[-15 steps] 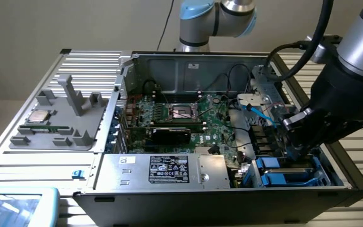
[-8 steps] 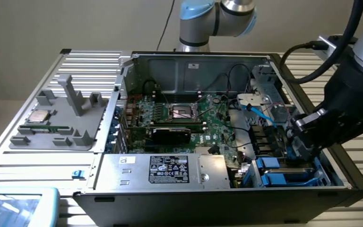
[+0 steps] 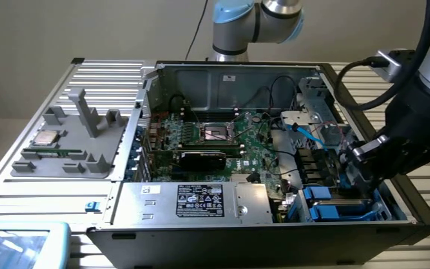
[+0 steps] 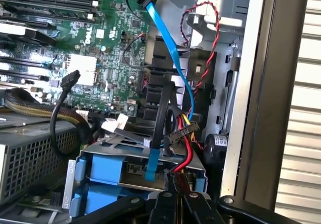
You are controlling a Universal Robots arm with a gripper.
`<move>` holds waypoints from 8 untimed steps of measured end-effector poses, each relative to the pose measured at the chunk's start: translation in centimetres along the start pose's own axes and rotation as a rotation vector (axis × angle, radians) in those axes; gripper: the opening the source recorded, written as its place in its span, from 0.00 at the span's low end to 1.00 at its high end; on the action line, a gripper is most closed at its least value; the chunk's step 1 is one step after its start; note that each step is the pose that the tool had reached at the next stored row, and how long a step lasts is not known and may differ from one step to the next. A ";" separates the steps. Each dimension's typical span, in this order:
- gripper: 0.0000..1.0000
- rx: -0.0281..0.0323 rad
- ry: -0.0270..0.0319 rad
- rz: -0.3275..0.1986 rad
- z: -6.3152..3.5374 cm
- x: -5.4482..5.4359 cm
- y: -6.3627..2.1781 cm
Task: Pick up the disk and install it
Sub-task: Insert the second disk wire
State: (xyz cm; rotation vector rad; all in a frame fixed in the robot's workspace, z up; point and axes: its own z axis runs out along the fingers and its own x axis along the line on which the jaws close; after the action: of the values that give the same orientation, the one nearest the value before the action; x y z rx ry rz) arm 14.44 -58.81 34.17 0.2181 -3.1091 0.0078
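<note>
The disk (image 4: 103, 173) sits inside the metal drive cage at the case's near corner, on the exterior view's right. What shows of it is mainly its blue carrier (image 3: 335, 213); its metal face is mostly hidden. My gripper (image 4: 175, 206) hangs right over the carrier's end with its black fingers (image 4: 163, 209) pressed together and nothing between them. In the exterior view the gripper (image 3: 358, 182) reaches down into the case just above the blue bays. Whether the fingertips touch the carrier I cannot tell.
A blue data cable (image 4: 170, 53) and red-yellow power wires (image 4: 188, 136) hang close over the cage. The grey power supply (image 3: 192, 202) lies beside it, the motherboard (image 3: 223, 140) beyond. The case wall (image 4: 266, 83) runs close by. A grey tray with a CPU chip (image 3: 47, 137) rests outside.
</note>
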 end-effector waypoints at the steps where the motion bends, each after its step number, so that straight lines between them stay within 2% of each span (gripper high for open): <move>1: 0.11 0.0001 0.0000 -0.002 0.18 0.0 0.00; 6: 0.11 0.0022 0.0002 -0.013 1.00 -0.1 -0.02; 8: 0.11 0.0029 0.0003 -0.014 1.00 -0.1 0.03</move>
State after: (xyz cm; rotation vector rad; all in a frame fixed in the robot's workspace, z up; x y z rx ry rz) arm 14.50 -58.77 33.17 0.2398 -3.1074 0.0121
